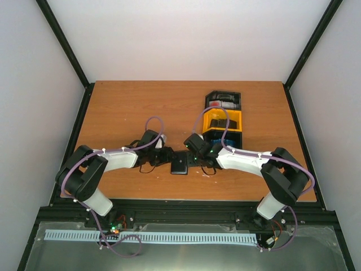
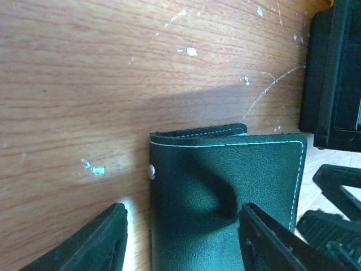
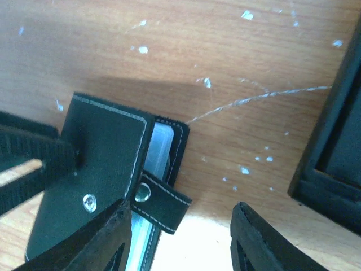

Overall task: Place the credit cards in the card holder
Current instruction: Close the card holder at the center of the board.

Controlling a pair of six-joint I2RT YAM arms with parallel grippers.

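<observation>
**Steadying a black card holder between two robot arms**

Meeting near the front middle of a brown wood-grain table, two white and black robot arms point their tools at each other. Behind the right arm stands a joined row of black and yellow plastic trays; its far tray seems to hold cards, too small to make out.

Between the tools lies the small black leather-like card holder, flat on the table. The left tool has its jaws apart. One finger is beside the holder with a gap, and the other is over its cover and seems to press it down. The right tool also stands apart, clamped on nothing, at the holder's open edge.

A light blue plastic card sits tucked inside the holder, with only its edge showing. The short closing tab hangs unfastened between the right fingers.

This looks like the end of one insertion. The next move probably calls for the right tool to stay and take hold of the holder.
</observation>
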